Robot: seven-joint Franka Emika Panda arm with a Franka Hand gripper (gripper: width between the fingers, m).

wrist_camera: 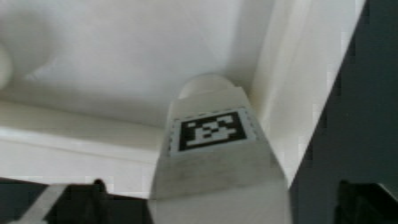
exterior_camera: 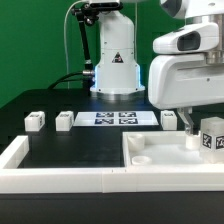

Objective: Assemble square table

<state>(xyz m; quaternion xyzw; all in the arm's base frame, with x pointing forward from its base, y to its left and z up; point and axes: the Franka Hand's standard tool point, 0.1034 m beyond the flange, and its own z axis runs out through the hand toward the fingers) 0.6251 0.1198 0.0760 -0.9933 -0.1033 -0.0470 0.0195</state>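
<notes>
The white square tabletop (exterior_camera: 160, 152) lies rim up at the exterior view's right front. My gripper (exterior_camera: 198, 130) hangs over its far right corner, still open around a white tagged leg (exterior_camera: 210, 139) standing upright on the panel. In the wrist view the leg (wrist_camera: 214, 135) runs out from between my dark fingers (wrist_camera: 71, 200) toward the tabletop's inner corner (wrist_camera: 107, 110). Three loose legs lie on the black table: two to the left (exterior_camera: 35, 121) (exterior_camera: 66, 119) and one just left of my gripper (exterior_camera: 170, 118).
The marker board (exterior_camera: 115, 118) lies flat in front of the robot base (exterior_camera: 115, 70). A long white rail (exterior_camera: 30, 160) borders the front and left of the black surface.
</notes>
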